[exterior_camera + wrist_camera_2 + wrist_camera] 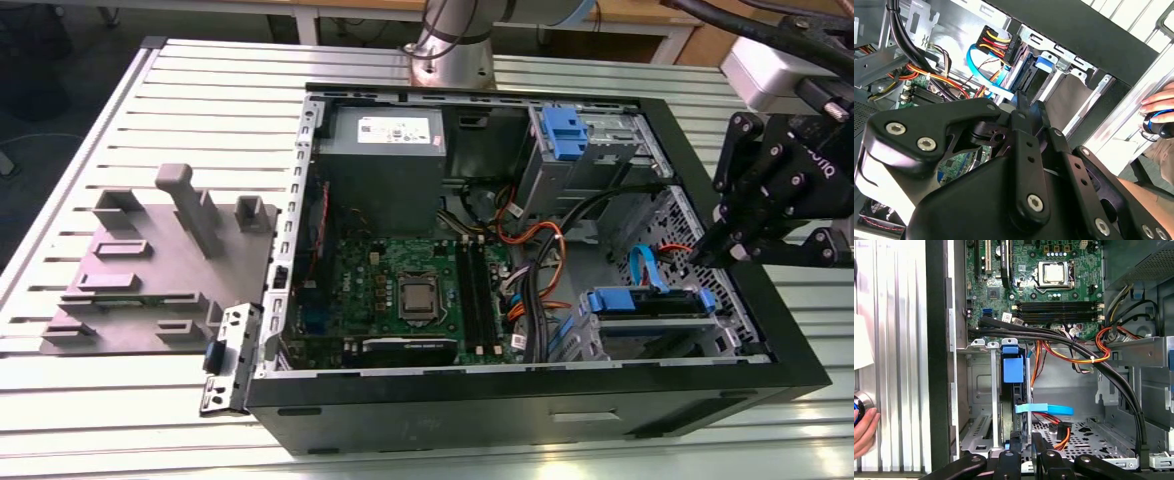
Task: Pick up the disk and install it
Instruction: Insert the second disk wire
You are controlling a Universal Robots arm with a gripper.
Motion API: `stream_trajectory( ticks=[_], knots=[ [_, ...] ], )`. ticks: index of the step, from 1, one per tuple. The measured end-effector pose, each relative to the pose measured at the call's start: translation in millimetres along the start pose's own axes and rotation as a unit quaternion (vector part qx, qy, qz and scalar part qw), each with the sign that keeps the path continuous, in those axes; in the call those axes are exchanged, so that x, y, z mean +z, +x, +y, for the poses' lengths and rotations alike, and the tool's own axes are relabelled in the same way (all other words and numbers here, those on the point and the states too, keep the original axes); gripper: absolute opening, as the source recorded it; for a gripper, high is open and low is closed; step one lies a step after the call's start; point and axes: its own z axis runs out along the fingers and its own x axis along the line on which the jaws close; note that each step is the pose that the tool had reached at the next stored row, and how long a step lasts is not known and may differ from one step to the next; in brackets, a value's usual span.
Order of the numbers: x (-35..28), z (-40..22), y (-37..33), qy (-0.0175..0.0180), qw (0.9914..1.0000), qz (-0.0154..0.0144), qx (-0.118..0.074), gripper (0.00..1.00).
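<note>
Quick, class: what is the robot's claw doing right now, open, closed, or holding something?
Claw: cannot be told whether open or closed; it hangs over the computer case, above the disk sitting in its bay.

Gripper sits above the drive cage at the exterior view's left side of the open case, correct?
Not quite. The gripper sits above the drive cage at the exterior view's right side of the open case, not the left. The exterior view shows this.
</note>
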Motion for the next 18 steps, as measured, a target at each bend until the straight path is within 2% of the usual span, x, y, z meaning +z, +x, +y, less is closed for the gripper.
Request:
stream_trajectory(
  ticks=[10,18],
  knots=[
    [-0.1,-0.8,-0.1,0.0000,1.00000,0.0001,0.000,0.24],
    [3.3,-10.7,-1.0,0.0000,1.00000,0.0001,0.000,0.24]
  ],
)
